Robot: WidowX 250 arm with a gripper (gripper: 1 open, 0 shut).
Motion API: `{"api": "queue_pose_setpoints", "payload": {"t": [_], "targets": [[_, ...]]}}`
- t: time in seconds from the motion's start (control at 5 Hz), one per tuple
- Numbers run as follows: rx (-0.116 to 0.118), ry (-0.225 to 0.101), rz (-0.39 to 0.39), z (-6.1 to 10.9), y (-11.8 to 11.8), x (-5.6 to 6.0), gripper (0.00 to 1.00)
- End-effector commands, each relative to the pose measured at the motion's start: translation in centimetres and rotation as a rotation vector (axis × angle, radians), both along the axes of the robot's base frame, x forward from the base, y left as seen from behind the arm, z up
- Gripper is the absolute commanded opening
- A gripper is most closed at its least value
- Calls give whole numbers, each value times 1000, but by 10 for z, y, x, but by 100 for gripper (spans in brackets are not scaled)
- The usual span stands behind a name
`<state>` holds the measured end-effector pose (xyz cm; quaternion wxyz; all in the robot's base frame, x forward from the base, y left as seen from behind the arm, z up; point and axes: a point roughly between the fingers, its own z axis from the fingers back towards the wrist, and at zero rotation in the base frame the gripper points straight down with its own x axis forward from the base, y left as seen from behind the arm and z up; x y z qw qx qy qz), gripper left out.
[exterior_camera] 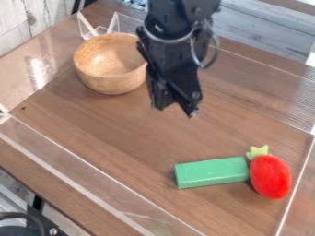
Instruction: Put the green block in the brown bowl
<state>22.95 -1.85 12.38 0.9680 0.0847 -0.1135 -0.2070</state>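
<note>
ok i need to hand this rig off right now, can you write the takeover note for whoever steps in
Gripper: open, holding nothing, hanging above the table between the bowl and the block.
Green block: lying flat on the table at front right, touching the red strawberry toy on its right end. Not gripped.
Brown bowl: at back left, upright, nothing in it.
Done: nothing; the block is not picked up.
Left: go down to the block, grasp it, carry it to the bowl and drop it in.
</note>
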Motion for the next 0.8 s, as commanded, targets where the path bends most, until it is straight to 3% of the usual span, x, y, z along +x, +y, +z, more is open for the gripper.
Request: {"api": "queue_pose_setpoints", "payload": {"t": [0.0,0.2,0.6], "targets": [[-11,-29,-9,3,-7,-3,0],[-17,-18,-30,-7,-16,-6,0],[-15,-12,-32,-16,-6,-11,0]]}}
